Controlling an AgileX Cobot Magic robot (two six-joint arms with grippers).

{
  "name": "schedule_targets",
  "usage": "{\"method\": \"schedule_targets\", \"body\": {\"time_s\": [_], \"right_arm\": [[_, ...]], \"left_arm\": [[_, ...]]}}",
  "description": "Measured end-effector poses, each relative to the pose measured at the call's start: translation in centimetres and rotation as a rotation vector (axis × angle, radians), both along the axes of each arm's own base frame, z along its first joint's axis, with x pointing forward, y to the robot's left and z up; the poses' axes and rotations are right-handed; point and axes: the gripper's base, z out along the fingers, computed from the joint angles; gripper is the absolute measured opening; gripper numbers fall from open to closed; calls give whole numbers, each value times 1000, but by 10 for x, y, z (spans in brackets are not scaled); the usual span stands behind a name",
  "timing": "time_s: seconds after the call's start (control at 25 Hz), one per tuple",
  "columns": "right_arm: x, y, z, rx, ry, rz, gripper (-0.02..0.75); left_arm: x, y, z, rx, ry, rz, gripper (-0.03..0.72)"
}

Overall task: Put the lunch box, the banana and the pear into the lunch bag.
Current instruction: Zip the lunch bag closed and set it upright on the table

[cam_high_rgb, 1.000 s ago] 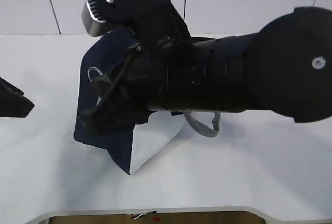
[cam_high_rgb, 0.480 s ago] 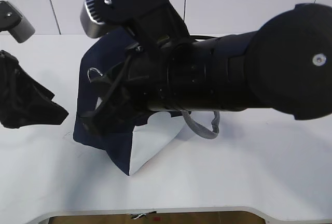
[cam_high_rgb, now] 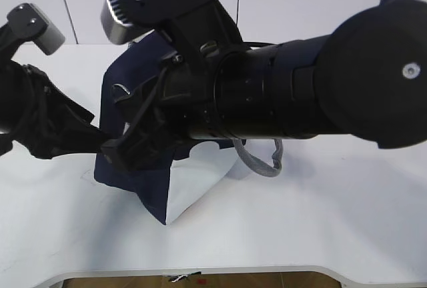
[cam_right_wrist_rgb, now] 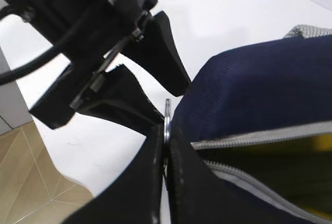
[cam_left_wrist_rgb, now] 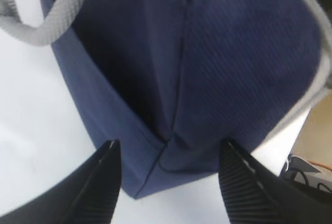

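The navy lunch bag (cam_high_rgb: 143,191) stands mid-table, mostly behind my right arm. My right gripper (cam_right_wrist_rgb: 166,130) is shut on the bag's metal zipper pull (cam_right_wrist_rgb: 167,116) at the end of the grey zipper (cam_right_wrist_rgb: 259,137). The zipper gap is open and something yellow (cam_right_wrist_rgb: 321,146) shows inside; I cannot tell which fruit it is. My left gripper (cam_left_wrist_rgb: 168,149) is open, its fingers on either side of the bag's lower corner (cam_left_wrist_rgb: 161,156), not touching. In the exterior view the left gripper (cam_high_rgb: 97,140) is at the bag's left side. The lunch box is out of view.
My right arm (cam_high_rgb: 300,88) fills the middle and right of the exterior view. A grey webbing handle (cam_high_rgb: 260,165) hangs off the bag's right side, another loops in the left wrist view (cam_left_wrist_rgb: 46,22). The table's front edge (cam_high_rgb: 200,271) is near.
My left arm has come in from the far left up to the bag's left side. My right gripper has stayed on the zipper pull, nearly still.
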Motion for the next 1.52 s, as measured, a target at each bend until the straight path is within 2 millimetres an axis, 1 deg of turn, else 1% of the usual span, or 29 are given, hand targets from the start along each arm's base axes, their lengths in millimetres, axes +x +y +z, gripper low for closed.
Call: {"method": "schedule_targets", "body": {"time_s": [0.16, 0.24, 0.32, 0.4, 0.52, 0.6, 0.84, 1.2, 1.52], "right_arm": [[1, 0, 1, 1, -3, 0, 17], [1, 0, 2, 2, -4, 0, 17], [1, 0, 2, 2, -4, 0, 17], [1, 0, 2, 2, -4, 0, 17], [1, 0, 2, 2, -4, 0, 17], [1, 1, 3, 4, -5, 1, 17], [5, 0, 10, 17, -13, -4, 17], [27, -18, 13, 32, -9, -93, 17], [43, -26, 35, 87, -29, -139, 17]], "left_arm": [[5, -4, -5, -37, -8, -16, 447], [7, -6, -6, -51, -11, -20, 406], [8, -7, -8, -60, -9, -19, 324], [7, -7, -7, -65, -6, -24, 204], [6, -8, -7, -66, -2, -34, 60], [6, -8, -7, -68, 3, -41, 24], [3, -7, -6, -40, -4, -66, 11], [1, -5, -4, -19, -10, -69, 10], [1, -5, -3, -24, -9, -64, 10]]}}
